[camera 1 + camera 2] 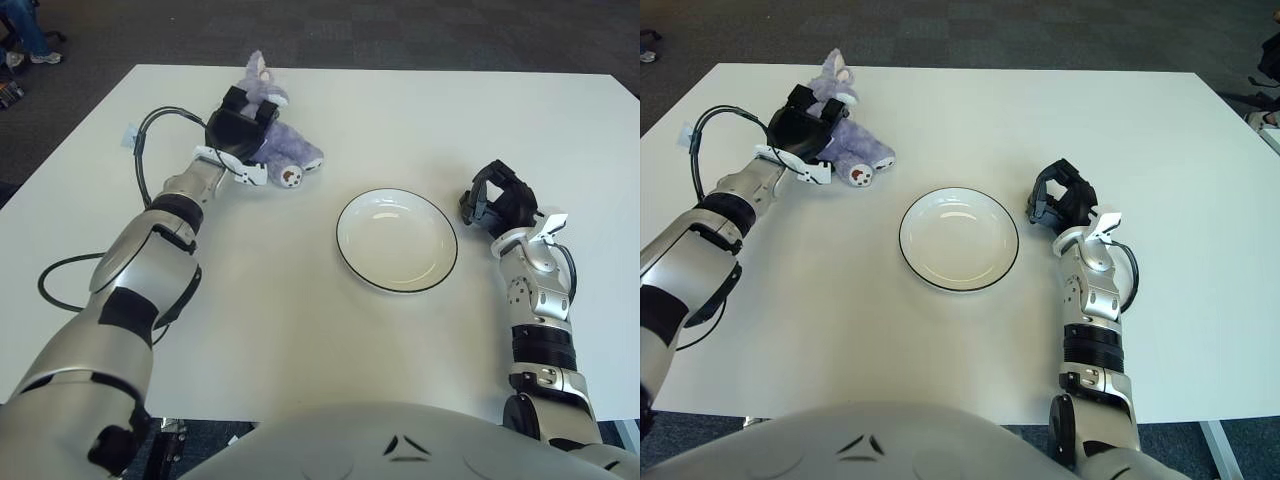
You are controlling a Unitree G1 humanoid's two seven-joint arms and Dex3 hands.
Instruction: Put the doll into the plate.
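Left eye view puts my left hand (240, 128) at the far left part of the white table (300, 330), draped over the soft purple plush doll (282, 152). The dark fingers (262, 113) reach across the doll's back toward its head, and I read them as curled onto the body, though I can't confirm from either eye that the grip has fully closed. The doll lies on its side on the tabletop, ears pointing to the far edge, one foot with a brown sole pointing toward the plate.

So I judge I'm in the grasp step: the toy is not off the table yet, and nothing is in the round white plate with a thin black rim (440, 268). The plate sits near the table's middle, well apart from the doll, to its right and nearer to me.

Next I'd need to make the hold firm, lift the toy clear of the surface, carry it right and toward me until it's over the dish, then lower it and let go. A plush body gives under the fingers, so I'd want a full wrap before lifting.

My right hand (498, 203) shows just to the right of the plate, fingers clenched on nothing, idle.

Count: one doll, one plate, one table, two hands. A black cable (145, 140) loops beside the left wrist.
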